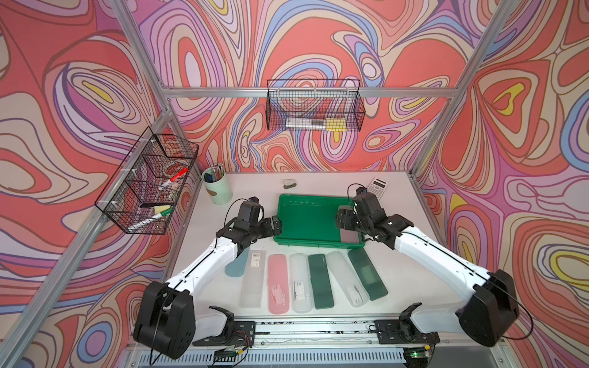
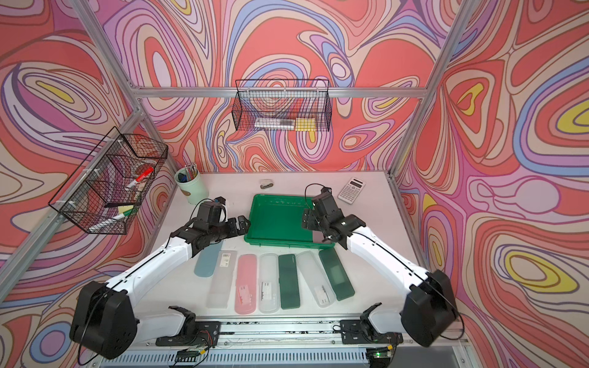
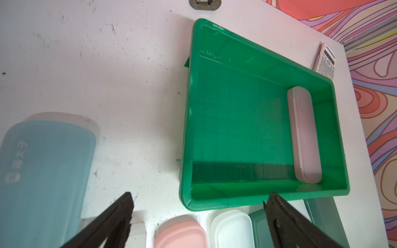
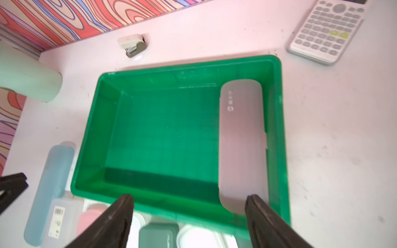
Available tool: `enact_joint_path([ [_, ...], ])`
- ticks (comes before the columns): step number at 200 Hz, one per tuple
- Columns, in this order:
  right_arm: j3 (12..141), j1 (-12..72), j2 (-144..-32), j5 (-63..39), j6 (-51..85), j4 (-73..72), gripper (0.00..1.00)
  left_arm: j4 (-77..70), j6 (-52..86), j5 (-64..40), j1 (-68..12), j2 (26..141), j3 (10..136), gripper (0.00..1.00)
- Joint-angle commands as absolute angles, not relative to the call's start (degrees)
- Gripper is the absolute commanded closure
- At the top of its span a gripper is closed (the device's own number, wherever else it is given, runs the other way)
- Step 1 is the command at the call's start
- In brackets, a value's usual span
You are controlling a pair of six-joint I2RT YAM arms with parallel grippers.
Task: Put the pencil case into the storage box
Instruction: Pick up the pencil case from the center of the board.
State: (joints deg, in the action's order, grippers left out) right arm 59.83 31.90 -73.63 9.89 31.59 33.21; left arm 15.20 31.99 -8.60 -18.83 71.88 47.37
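Note:
The storage box is a bright green tray at the middle of the table. A frosted mauve pencil case lies flat inside it along its right wall. My right gripper hovers just above that case, open, with nothing between its fingers. My left gripper is open and empty beside the box's left front corner. Several more pencil cases lie in a row in front of the box: blue, clear, pink and dark green.
A pale green pen cup stands at the back left. A stapler and a calculator lie behind the box. Black wire baskets hang on the left wall and on the back wall.

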Motion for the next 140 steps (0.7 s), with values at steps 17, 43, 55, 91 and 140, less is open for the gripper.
enact_joint_path([
  [17,51.91,34.86,-66.69,14.09,36.32,46.22,0.15,17.62,33.40,-9.24,-19.42,66.48,43.45,0.01],
  [43,46.16,35.15,-62.70,13.97,40.36,46.67,0.15,19.74,33.17,-9.49,-19.77,63.41,42.59,0.01],
  [55,44.04,35.33,-61.39,14.07,42.30,46.88,0.14,20.35,33.13,-9.67,-19.95,62.23,42.39,0.01],
  [91,39.21,35.51,-62.17,13.47,45.70,47.20,0.12,20.30,33.75,-10.59,-20.18,59.66,41.57,0.01],
  [140,36.96,35.60,-66.89,12.17,47.86,46.20,0.10,19.62,33.84,-11.54,-20.53,59.28,41.25,0.01],
])
